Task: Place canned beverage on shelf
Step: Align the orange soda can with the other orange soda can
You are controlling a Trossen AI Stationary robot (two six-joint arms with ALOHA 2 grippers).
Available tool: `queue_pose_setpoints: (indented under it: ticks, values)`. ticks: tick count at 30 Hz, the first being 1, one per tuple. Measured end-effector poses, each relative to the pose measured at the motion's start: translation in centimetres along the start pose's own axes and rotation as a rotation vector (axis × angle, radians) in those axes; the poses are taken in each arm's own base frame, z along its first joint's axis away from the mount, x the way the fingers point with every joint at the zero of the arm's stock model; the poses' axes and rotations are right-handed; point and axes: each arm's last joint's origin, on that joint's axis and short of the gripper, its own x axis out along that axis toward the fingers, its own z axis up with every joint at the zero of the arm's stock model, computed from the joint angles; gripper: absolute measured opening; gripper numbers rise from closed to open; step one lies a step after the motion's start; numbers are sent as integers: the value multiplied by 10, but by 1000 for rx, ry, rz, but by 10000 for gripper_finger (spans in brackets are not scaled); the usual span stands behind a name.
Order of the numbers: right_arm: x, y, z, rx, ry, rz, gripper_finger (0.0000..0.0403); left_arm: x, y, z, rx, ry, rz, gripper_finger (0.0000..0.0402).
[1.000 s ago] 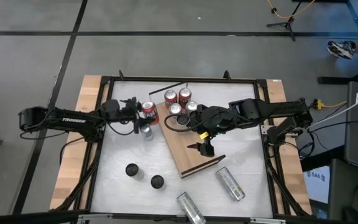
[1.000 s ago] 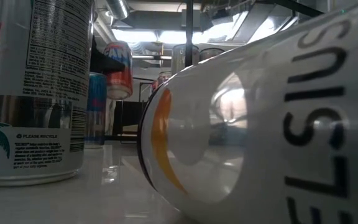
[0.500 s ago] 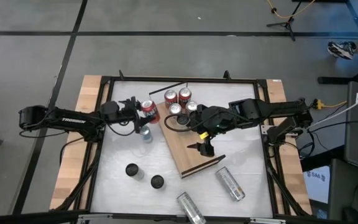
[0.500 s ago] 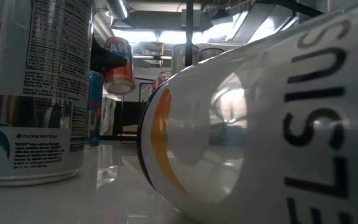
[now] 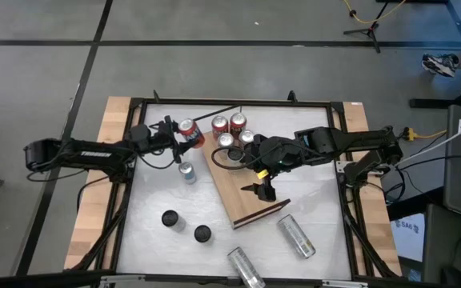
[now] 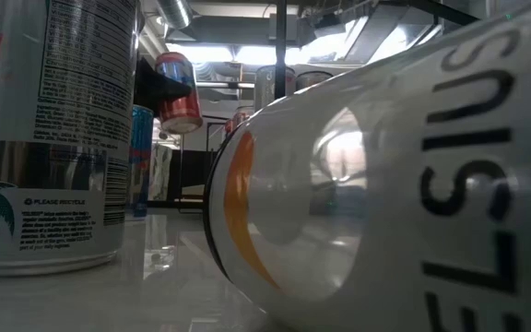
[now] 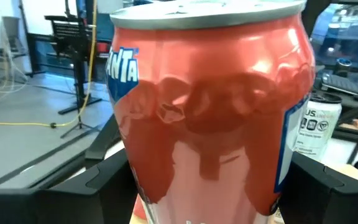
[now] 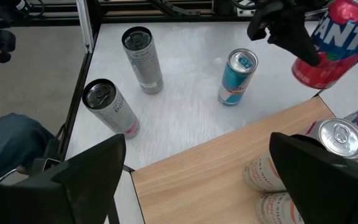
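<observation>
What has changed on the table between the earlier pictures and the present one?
The left gripper, shut on the red Fanta can, has lifted it and carried it toward the far edge of the table, off the small blue can, which now stands in full view. In the low view the red can hangs higher. The right gripper stayed open over the shelf; the cans on the shelf and the other cans did not move, except the small blue can, which shifted slightly.

left fingers [image 5: 176, 133] grip a red can [image 5: 188, 133] beside the shelf [image 5: 242, 186].
</observation>
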Motion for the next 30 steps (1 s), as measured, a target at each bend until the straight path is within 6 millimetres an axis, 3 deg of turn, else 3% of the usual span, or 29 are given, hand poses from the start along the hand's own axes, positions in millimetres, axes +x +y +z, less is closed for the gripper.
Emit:
queue_pose_setpoints:
  ticks: [15, 30]
  values:
    - [0, 0, 0, -28, 0, 0, 392, 34, 4, -14, -14, 152, -48, 285]
    - [0, 0, 2, -28, -18, 2, 392, 42, 7, -26, 19, 203, -1, 285]
